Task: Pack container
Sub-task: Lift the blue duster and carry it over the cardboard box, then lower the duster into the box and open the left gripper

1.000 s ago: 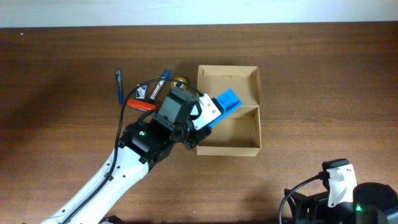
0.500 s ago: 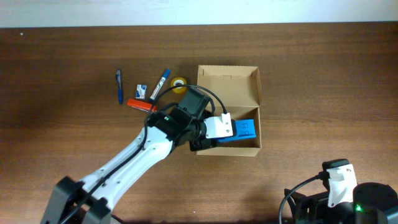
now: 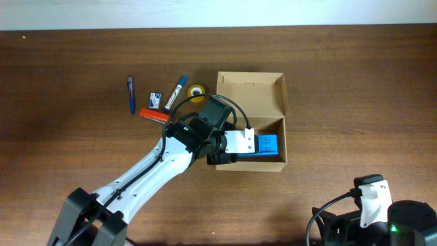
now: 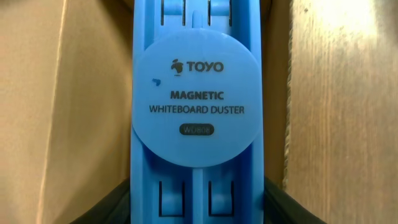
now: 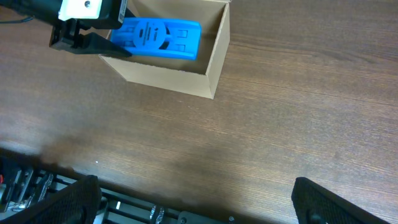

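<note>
The wooden counter (image 3: 341, 102) carries the open cardboard box (image 3: 250, 89) right of centre, its flap lid laid back. The left end effector (image 3: 255, 144) reaches inside the box, half closed on the sides of a blue whiteboard duster (image 4: 196, 112). The right end effector (image 5: 199, 208) is spread wide, holding nothing.

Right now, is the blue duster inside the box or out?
Inside: the blue duster is within the box walls overhead, the left tool gripping its end.

White arm (image 3: 147, 174), black joints; mostly black left tool (image 3: 255, 143).
</note>
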### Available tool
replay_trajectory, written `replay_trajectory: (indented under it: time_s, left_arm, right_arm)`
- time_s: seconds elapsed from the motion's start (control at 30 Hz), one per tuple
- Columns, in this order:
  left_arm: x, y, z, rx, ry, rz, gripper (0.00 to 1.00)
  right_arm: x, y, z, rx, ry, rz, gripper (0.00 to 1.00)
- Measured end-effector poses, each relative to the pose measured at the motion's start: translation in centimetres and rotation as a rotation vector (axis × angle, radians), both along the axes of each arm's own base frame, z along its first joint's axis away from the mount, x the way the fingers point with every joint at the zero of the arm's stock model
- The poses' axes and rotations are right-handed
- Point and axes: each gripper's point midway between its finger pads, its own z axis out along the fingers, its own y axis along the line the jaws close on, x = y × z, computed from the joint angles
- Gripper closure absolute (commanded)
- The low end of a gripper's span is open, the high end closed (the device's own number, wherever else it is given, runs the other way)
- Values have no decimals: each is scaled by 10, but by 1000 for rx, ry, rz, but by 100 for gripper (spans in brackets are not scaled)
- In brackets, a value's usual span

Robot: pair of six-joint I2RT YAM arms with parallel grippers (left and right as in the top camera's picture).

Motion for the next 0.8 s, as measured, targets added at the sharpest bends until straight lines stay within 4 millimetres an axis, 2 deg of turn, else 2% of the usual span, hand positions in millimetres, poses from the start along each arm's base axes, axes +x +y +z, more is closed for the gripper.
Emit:
replay_trajectory:
  time_s: [0.8]
  left_arm:
    - [-3, 7, -5, 39, 14, 8, 88]
  right_arm:
    - [0, 0, 0, 0, 0, 0, 1]
